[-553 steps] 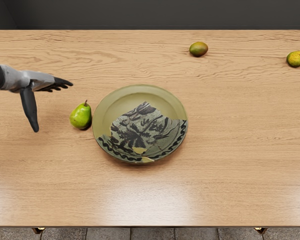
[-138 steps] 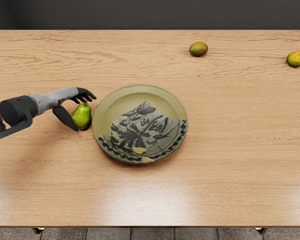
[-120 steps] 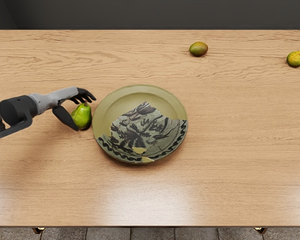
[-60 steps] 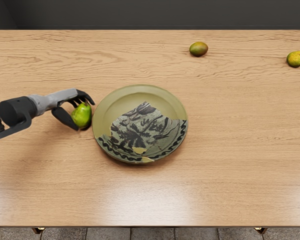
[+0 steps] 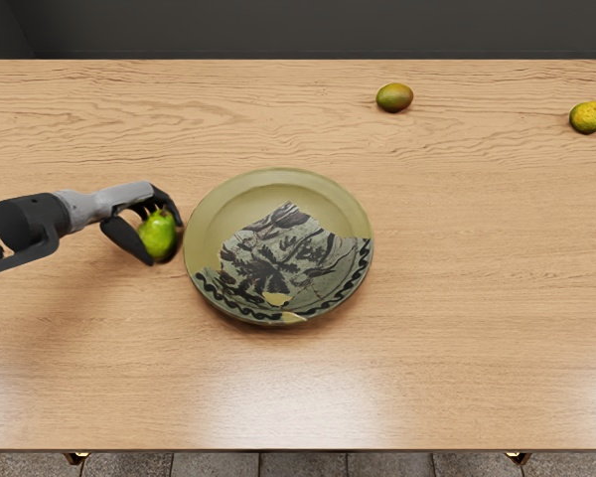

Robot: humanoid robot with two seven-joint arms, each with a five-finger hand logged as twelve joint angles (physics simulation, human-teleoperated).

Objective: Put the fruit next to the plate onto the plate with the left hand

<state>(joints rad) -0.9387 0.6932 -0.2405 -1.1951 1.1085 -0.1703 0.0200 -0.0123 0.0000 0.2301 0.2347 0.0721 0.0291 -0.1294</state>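
Whereas a second ago the left hand merely cups the pear with its fingers fanned above the stem, it now has them curled down over the top of the fruit. The thumb presses in from the side away from the plate, so the hand is closed on the pear. The fruit also sits a little farther from the plate's rim than it does a second ago, and it looks rounder and more bundled into the palm. That suggests the grasp is made and the carry can begin. Whether the pear has left the worktop I cannot tell.

The pear lies just beside the plate's left rim, off it, so the placing is not yet done. Its long axis looks close to upright, with the narrow stem end up under the fingers and the broad end down. The stem itself is hidden, so any slight lean is hard to judge.

Two other fruits, a greenish one and a yellow-green one, lie well apart from the plate, beyond it and to its right.
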